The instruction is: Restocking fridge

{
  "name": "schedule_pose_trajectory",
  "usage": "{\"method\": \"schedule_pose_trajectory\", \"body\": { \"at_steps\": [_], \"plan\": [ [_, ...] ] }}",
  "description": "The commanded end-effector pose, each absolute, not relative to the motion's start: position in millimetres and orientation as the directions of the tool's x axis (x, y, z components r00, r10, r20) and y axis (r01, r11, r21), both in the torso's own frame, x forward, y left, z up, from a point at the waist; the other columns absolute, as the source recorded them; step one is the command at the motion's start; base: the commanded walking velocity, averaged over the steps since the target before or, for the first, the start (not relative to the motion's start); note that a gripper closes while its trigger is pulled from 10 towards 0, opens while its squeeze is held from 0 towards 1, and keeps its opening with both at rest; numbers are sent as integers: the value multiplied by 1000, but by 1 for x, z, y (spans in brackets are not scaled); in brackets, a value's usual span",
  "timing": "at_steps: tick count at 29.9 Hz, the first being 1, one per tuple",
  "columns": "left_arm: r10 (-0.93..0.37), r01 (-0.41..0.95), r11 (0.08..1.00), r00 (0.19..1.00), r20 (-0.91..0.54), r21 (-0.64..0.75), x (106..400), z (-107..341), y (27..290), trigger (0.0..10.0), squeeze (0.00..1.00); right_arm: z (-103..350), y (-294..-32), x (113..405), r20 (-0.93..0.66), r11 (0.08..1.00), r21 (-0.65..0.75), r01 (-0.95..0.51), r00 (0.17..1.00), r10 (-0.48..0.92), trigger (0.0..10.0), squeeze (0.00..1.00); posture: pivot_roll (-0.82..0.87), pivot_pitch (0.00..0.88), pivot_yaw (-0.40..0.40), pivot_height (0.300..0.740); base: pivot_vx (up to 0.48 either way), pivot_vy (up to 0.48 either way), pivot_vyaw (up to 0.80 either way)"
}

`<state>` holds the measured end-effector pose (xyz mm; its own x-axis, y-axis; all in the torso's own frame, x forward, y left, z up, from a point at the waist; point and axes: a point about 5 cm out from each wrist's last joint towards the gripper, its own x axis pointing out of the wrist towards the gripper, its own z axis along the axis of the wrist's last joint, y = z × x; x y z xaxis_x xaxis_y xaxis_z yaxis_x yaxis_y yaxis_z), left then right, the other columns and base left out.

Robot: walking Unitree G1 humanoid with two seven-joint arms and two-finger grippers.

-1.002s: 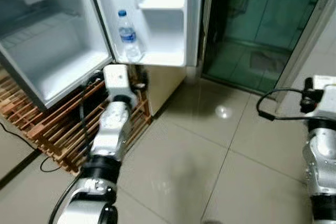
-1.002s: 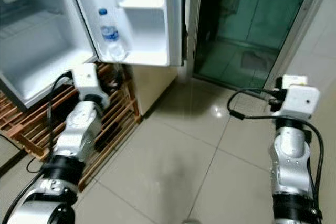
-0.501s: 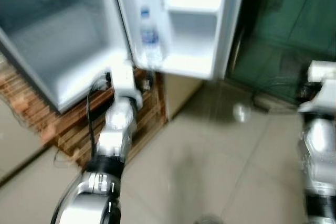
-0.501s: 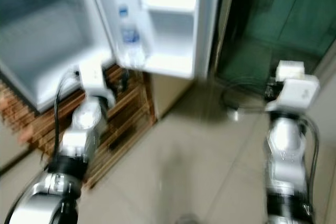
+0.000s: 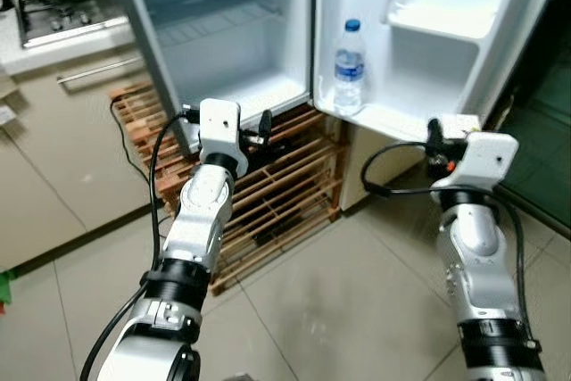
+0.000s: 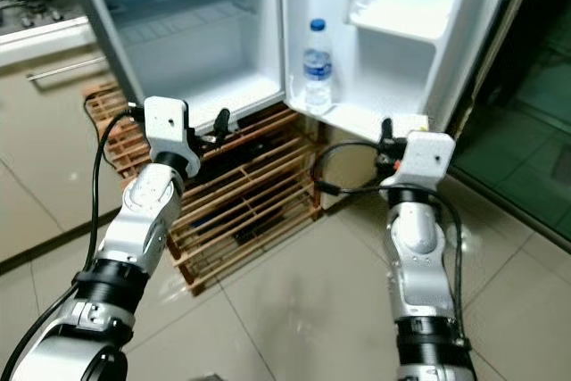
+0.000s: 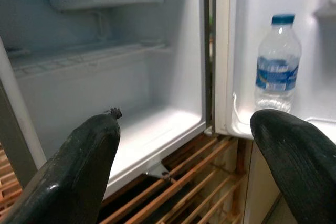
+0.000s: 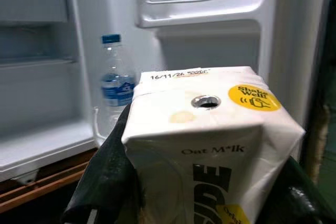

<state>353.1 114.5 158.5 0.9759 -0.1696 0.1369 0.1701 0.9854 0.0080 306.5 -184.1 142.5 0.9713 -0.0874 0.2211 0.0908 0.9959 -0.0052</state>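
Note:
The small fridge stands open on a wooden rack, its cavity bare. A water bottle with a blue cap stands upright in the lower door shelf. My left gripper is open and holds nothing; it points at the fridge's lower front edge, just left of the door hinge. My right gripper is shut on a white oat milk carton, held upright. The carton is just in front of the door shelf, to the right of the bottle.
The wooden slatted rack runs under the fridge. A beige cabinet with a stove top stands to the left. A dark glass doorway lies to the right. Tiled floor spreads out below the arms.
The view has swung and sharpened, so the fridge now sits centred. Both arms are closer to the fridge, and the right one now reaches up to the door shelf.

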Motion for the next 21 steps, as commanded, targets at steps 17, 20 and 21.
{"method": "schedule_pose_trajectory", "body": {
  "at_steps": [17, 20, 21],
  "plan": [
    [-166, 169, 985, 976, 139, -13, 355, 162, 113, 10000, 0, 138, -190, 306, 209, 995, -23, 96, 974, -89, 10000, 294, -149, 0, 78, 740, 445, 0, 0],
    [-130, 137, 990, 983, 126, -45, 356, 160, 118, 10000, 0, 138, -190, 306, 207, 995, -24, 98, 974, -91, 10000, 302, -148, 0, 78, 740, 133, 388, 0],
    [-125, 133, 989, 985, 123, -61, 356, 160, 119, 10000, 0, 137, -190, 305, 207, 995, -24, 98, 974, -90, 10000, 302, -148, 0, 78, 740, 0, 465, 0]
  ]
}}
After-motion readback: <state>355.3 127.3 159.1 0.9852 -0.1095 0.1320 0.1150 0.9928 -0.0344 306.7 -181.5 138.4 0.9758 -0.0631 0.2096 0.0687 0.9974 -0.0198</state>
